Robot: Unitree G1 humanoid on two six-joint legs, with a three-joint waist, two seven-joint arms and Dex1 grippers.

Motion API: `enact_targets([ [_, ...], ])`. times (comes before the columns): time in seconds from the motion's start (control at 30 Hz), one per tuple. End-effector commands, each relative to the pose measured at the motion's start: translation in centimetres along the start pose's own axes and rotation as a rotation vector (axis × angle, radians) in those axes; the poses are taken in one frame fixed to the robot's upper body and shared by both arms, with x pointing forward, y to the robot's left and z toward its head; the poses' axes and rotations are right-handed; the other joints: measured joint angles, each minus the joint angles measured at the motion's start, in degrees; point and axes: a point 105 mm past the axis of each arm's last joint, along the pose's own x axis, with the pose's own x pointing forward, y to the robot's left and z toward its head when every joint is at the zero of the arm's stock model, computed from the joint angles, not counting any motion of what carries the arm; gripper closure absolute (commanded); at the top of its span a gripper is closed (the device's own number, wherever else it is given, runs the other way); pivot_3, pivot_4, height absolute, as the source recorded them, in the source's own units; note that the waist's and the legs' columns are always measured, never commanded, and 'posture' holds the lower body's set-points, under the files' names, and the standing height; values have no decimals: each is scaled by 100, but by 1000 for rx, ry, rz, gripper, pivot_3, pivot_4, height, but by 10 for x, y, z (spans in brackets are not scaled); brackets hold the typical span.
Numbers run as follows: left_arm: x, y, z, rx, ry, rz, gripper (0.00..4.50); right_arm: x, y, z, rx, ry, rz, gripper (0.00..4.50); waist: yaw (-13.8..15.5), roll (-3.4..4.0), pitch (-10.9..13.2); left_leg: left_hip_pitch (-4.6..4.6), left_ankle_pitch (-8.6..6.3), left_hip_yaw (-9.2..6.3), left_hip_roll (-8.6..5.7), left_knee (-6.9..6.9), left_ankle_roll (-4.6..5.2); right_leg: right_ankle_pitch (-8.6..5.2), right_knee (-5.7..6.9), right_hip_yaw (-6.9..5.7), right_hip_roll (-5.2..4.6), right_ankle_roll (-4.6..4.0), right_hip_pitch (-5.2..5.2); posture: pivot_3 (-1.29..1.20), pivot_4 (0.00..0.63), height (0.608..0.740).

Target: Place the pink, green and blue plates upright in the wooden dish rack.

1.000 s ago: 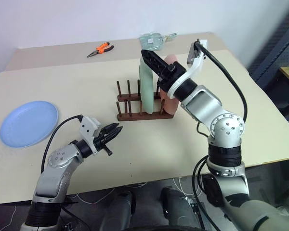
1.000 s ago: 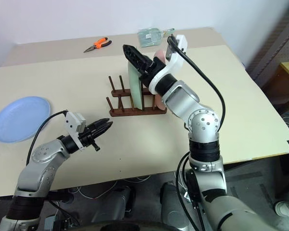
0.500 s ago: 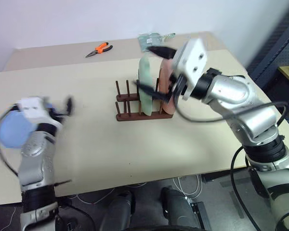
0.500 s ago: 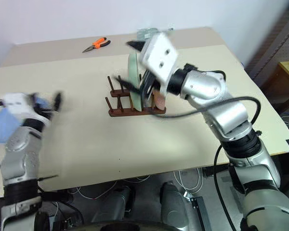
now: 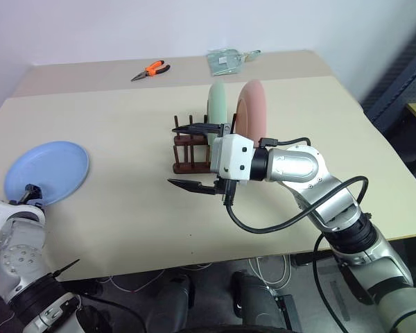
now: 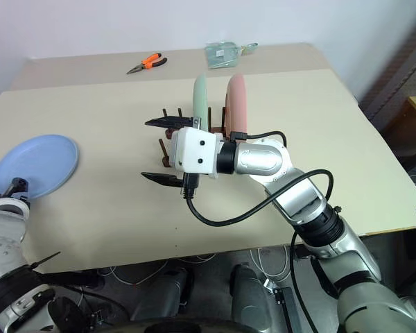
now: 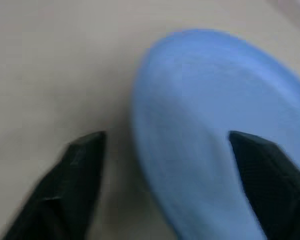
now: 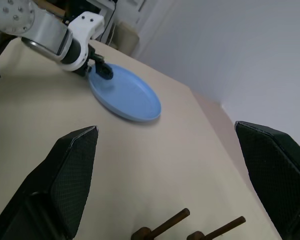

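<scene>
- Currently, the blue plate [image 5: 46, 173] is seen lying flat on the table [image 5: 125, 118] near its left edge, well apart from the wooden dish rack [image 5: 188, 148] at the middle of the surface.
- The green plate [image 5: 217, 104] and the pink plate [image 5: 252, 107] are held upright in the rack, side by side, the pink one nearer the right edge of the table.
- Several pegs at the rack's left end are left unoccupied.
- The left gripper [image 7: 167, 187] is placed at the near rim of the blue plate; its fingers [image 7: 77, 175] are spread wide, one over the bare table and one over the plate, and whether the plate is touched cannot be told.
- The right gripper [image 5: 194, 157] is held above the table just in front of the rack, pointing toward the left edge, its jaws spread fully apart with nothing between them.
- Orange-handled pliers [image 5: 151, 69] and a clear plastic bag [image 5: 229, 58] are found near the far edge of the table.
</scene>
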Motion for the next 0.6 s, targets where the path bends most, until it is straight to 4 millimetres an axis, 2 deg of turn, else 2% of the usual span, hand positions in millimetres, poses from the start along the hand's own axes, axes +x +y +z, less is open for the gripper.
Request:
enact_targets([
  [0.03,-4,3,10,-74,-13,13,2438,-4,-13,12,-27,-46,-66,0,-10,-1,0,0,1,0,0,0,-1,0,0,0,0,-1,0,0,150,739],
  [0.1,-3,2,12,-79,-17,11,3374,-5,-17,12,-20,-40,-78,0,-10,-1,0,0,1,0,0,0,-2,1,1,1,1,-1,-1,0,150,739],
  [0.17,-6,-24,20,-10,-56,-115,4422,-6,-24,8,-22,-15,-99,0,-4,-2,-1,0,1,0,0,0,-2,1,0,0,1,-1,0,0,150,739],
  [0.33,-32,-105,43,127,-228,-449,4422,-5,-33,15,-92,-10,-115,0,46,-4,0,-2,2,3,-3,2,-4,0,-6,1,0,-4,3,0,150,739],
  [0.4,-43,-131,46,184,-266,-540,4422,-1,-32,17,-126,-11,-98,0,37,-6,0,-3,2,2,-3,0,-5,0,-7,0,0,-4,4,0,150,739],
  [0.53,-91,-211,33,311,-310,-831,4422,15,-33,17,-297,14,-86,0,5,-5,0,-1,3,7,-3,-5,-5,1,-6,1,1,-3,0,0,150,739],
  [0.6,-108,-230,30,296,-327,-905,4422,26,-37,9,-407,69,-94,0,-29,-5,1,-1,5,9,-3,-5,-8,1,-3,2,1,-3,-1,0,150,739],
])
